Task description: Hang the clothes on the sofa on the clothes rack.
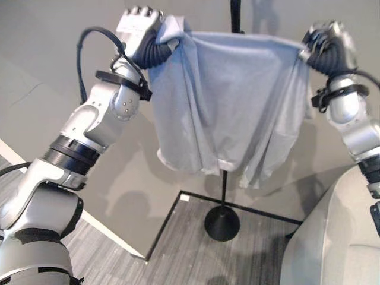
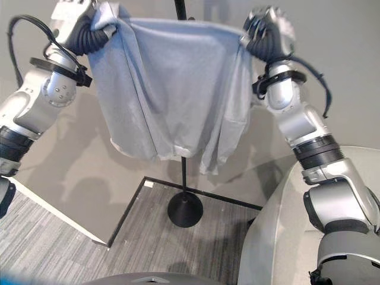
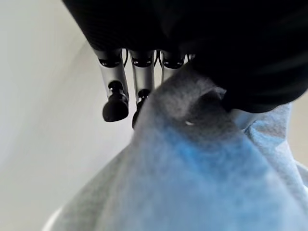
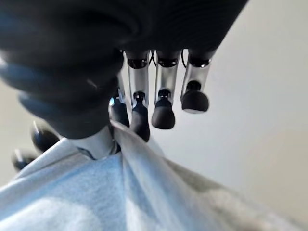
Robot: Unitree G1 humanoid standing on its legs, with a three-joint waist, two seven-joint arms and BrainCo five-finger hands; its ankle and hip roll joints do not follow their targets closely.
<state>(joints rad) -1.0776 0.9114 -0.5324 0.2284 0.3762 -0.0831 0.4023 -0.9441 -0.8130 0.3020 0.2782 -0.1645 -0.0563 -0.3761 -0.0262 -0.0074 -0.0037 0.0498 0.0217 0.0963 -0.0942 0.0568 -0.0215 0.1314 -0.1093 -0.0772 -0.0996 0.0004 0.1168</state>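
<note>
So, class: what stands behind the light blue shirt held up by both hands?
Behind the light blue shirt, held by the left hand and right hand, stands the clothes rack pole, with its round base below. The shirt covers the pole's middle.

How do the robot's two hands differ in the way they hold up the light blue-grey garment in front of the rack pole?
The left hand grips the light blue-grey garment at a higher corner; the right hand holds its corner slightly lower, so the top edge slopes toward the right hand. Cloth bunches thickly at the left hand and pulls flatter at the right hand. Both pinch the garment, spread before the black clothes rack pole.
</note>
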